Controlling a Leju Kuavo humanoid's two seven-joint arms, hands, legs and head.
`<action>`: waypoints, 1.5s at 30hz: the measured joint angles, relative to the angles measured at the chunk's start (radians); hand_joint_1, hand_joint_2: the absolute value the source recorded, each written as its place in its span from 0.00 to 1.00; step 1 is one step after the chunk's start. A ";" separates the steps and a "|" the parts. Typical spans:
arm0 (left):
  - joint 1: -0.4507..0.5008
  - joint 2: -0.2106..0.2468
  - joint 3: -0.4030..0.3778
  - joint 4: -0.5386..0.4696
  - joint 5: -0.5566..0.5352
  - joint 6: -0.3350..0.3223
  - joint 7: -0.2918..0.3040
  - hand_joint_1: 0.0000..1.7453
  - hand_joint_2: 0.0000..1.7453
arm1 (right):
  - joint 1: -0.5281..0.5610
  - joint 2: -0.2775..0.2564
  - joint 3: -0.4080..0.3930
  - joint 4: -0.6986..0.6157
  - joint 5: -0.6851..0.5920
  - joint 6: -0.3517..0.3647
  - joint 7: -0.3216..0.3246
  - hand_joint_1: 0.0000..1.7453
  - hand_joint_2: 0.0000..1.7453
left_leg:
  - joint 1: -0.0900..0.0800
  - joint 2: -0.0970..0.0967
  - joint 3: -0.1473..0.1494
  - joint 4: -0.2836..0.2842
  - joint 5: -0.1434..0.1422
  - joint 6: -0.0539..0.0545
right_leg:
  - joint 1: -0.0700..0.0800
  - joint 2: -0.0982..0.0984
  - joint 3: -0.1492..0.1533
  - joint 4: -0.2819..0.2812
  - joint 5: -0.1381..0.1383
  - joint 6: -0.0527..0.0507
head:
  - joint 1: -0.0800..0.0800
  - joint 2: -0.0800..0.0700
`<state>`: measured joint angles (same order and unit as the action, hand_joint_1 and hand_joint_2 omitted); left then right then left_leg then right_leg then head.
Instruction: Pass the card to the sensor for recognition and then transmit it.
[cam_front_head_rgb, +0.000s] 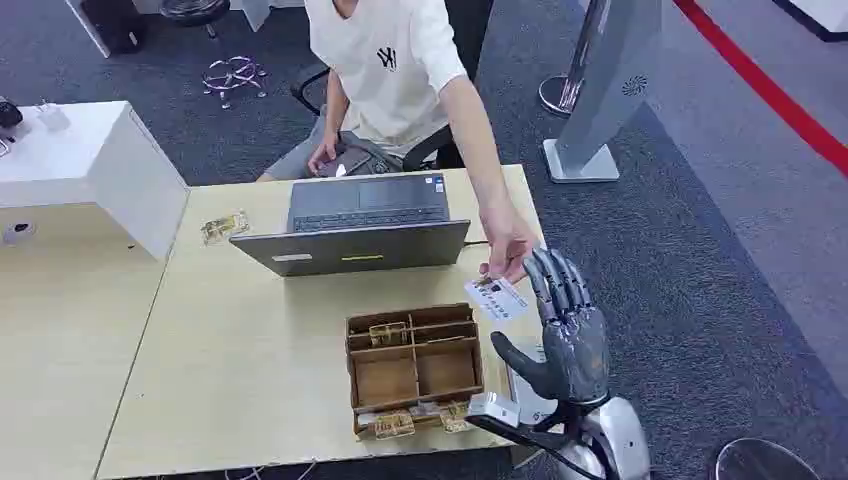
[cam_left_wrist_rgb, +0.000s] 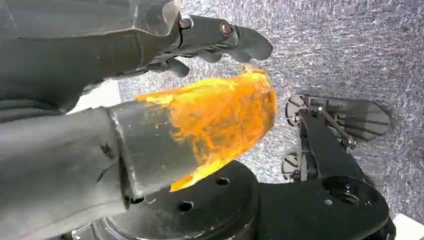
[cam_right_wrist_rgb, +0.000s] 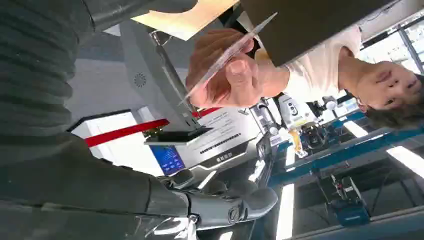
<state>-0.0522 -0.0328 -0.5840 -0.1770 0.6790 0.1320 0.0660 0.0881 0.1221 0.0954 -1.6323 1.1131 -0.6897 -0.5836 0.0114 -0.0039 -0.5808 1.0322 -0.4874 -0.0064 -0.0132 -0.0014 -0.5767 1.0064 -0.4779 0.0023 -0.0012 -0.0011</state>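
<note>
Pale wood-grain table top (cam_front_head_rgb: 250, 350); brown compartmented cardboard box (cam_front_head_rgb: 413, 365) on it, with gold-yellow packets (cam_front_head_rgb: 388, 334); grey open laptop (cam_front_head_rgb: 365, 228) had a yellow strip on its lid; small white card (cam_front_head_rgb: 496, 297) carried dark print lines and a tiny picture; dark metallic grey right hand (cam_front_head_rgb: 568, 330); person's white T-shirt (cam_front_head_rgb: 385, 60) had a small black logo; carpet (cam_front_head_rgb: 720, 230) was speckled blue-grey with a red barrier belt above it; left hand (cam_left_wrist_rgb: 150, 120) was dark grey, its thumb tip orange.
</note>
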 joint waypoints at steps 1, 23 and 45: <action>0.000 0.000 0.000 0.000 0.000 0.000 0.000 0.00 0.00 | -0.001 0.000 -0.001 0.003 0.000 0.000 0.000 0.00 1.00 | 0.000 0.000 0.000 0.000 0.000 0.000 | 0.000 0.000 0.000 0.000 0.000 0.000 | 0.000 0.000; -0.002 0.007 -0.025 0.000 0.013 0.000 0.012 0.00 0.00 | -0.015 0.065 -0.109 0.026 0.045 -0.001 -0.066 1.00 1.00 | 0.000 0.000 0.000 0.000 0.000 0.000 | 0.000 0.000 0.000 0.000 0.000 0.000 | 0.000 0.000; -0.001 -0.011 -0.040 0.006 0.069 0.031 -0.006 0.00 0.00 | 0.124 0.022 0.054 -0.168 -1.009 0.339 0.049 1.00 1.00 | 0.000 0.000 0.000 0.000 0.000 0.000 | 0.000 0.000 0.000 0.000 0.000 0.000 | 0.000 0.000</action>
<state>-0.0535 -0.0435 -0.6245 -0.1705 0.7477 0.1633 0.0599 0.2117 0.1442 0.1492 -1.8002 0.1040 -0.3508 -0.5344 0.0114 -0.0039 -0.5810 1.0321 -0.4876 -0.0065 -0.0132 -0.0015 -0.5769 1.0063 -0.4780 0.0023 -0.0011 -0.0011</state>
